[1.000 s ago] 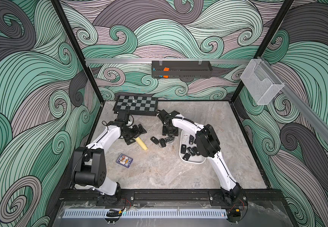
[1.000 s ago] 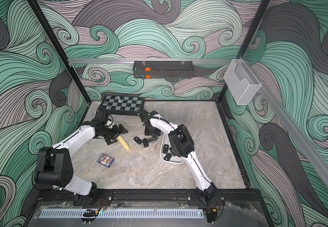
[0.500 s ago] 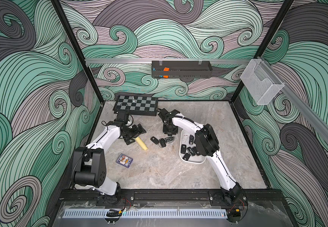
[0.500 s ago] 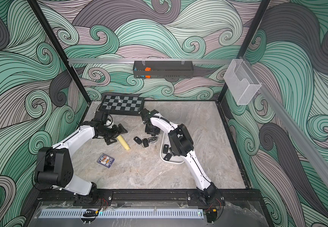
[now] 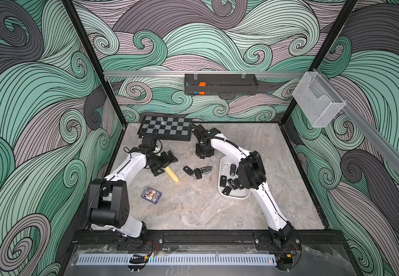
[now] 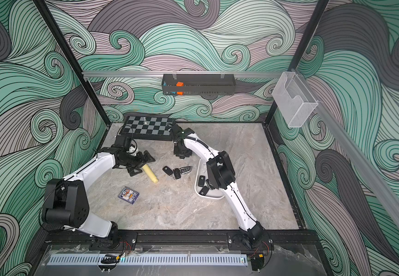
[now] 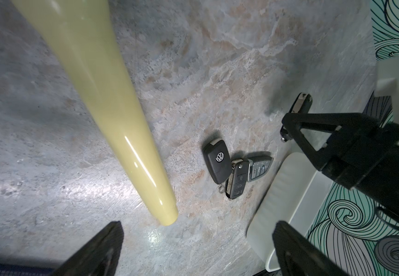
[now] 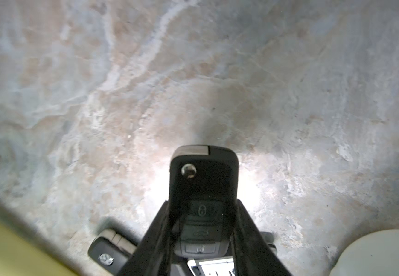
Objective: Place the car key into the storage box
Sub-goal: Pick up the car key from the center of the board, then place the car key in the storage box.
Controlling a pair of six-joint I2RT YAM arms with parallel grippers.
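Car key in the grip: the right claw (image 8: 203, 203) pinches a black plastic car key (image 8: 203, 176) with a silver end cap. Its two black fingers (image 8: 156, 234) are drawn narrow against the fob's sides, the lock buttons show between them, and the capped end points toward the back wall, above the mottled grey marble desk (image 8: 145, 71).

Just short of the claw, toward the robot's base, three more fobs lie touching in a cluster on the desk: a black one with a Volkswagen badge (image 7: 217, 165), a black flip key (image 7: 238, 181) and a silver-faced fob (image 7: 259, 167).

To the claw's right and nearer the base sits the white plastic oblong storage box (image 5: 235, 194) with rounded corners, apart from the held key. Several black fobs (image 5: 222, 181) lie inside it, and the right arm's elbow partly hides it.

To the claw's left, past the cluster, a pale yellow plastic cylinder (image 5: 172, 175) lies on its side. The left claw (image 5: 166, 165) hangs over its far end, fingers spread wide and gripping nothing.

Further left and toward the front lies a blue pack of playing cards (image 5: 151, 195).

Behind the claw, a black-and-grey chessboard (image 5: 169, 129) rests by the back wall and carries one small piece (image 5: 162, 120).

Farthest off, a long black perforated metal tray (image 5: 227, 90) holding an orange block (image 5: 202, 84) hangs on the back rail. A white wire-mesh basket (image 5: 316, 102) hangs on the right-hand rail.
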